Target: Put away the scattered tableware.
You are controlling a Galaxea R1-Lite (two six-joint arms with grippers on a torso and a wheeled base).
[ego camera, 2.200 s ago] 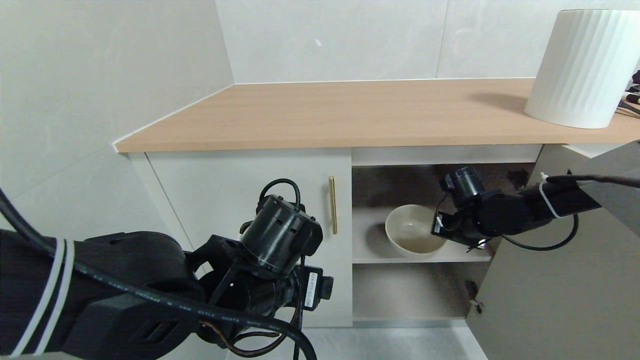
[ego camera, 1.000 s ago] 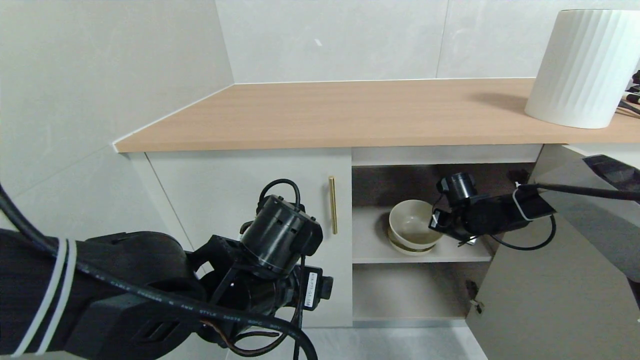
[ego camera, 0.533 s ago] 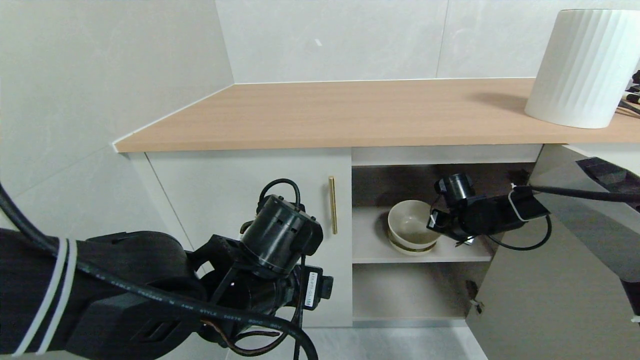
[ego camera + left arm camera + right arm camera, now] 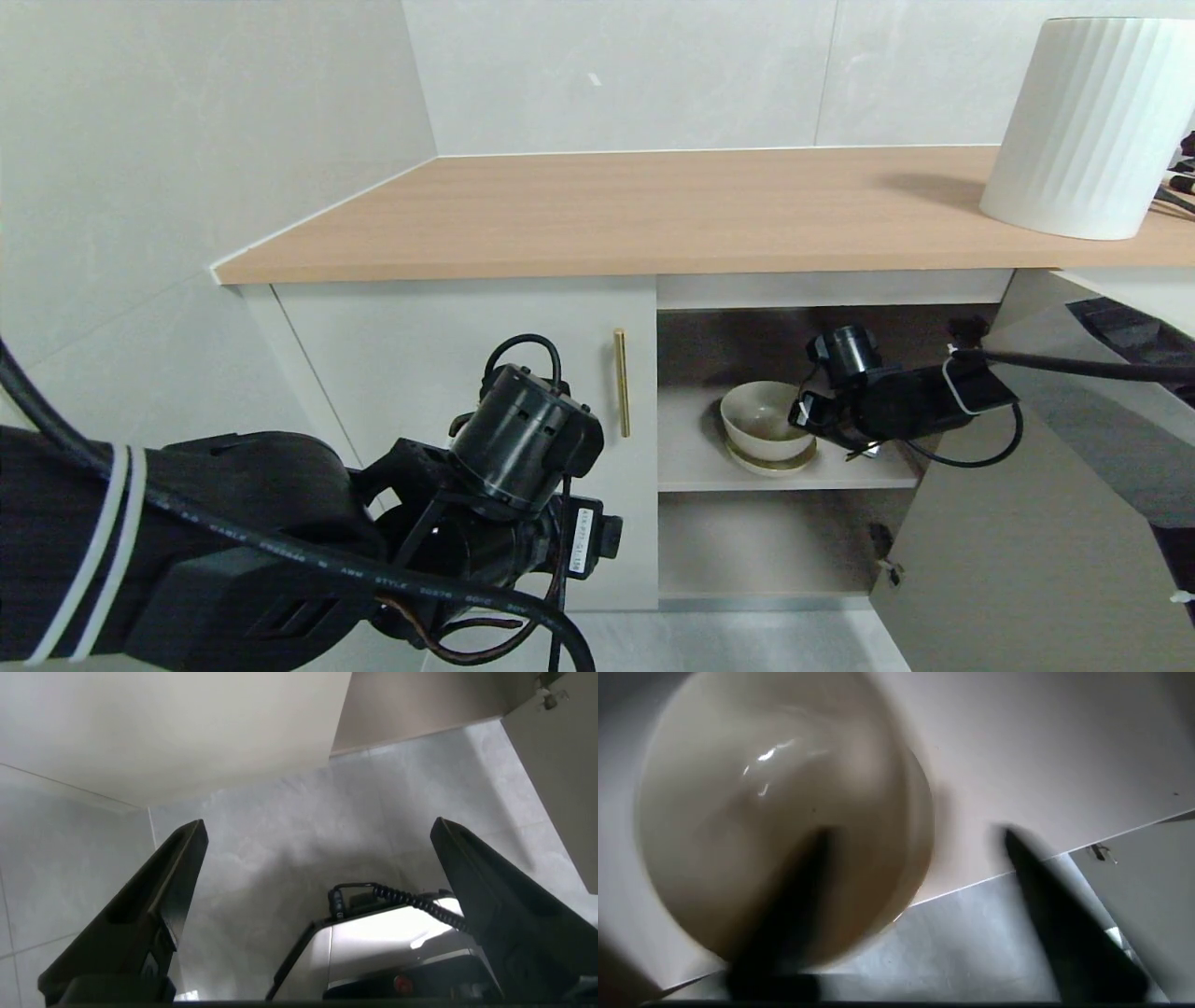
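Two wide-spread fingers of your right gripper (image 4: 801, 417) straddle the right-hand wall of the bowl (image 4: 758, 415), which lies just left of it, centre-right of frame.

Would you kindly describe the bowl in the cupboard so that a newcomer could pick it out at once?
Below the wooden counter, the cupboard's right door stands open. On its upper shelf sits a cream bowl, resting on a shallower dish, with the right claw at its rim. It is the only deep round vessel on that shelf.
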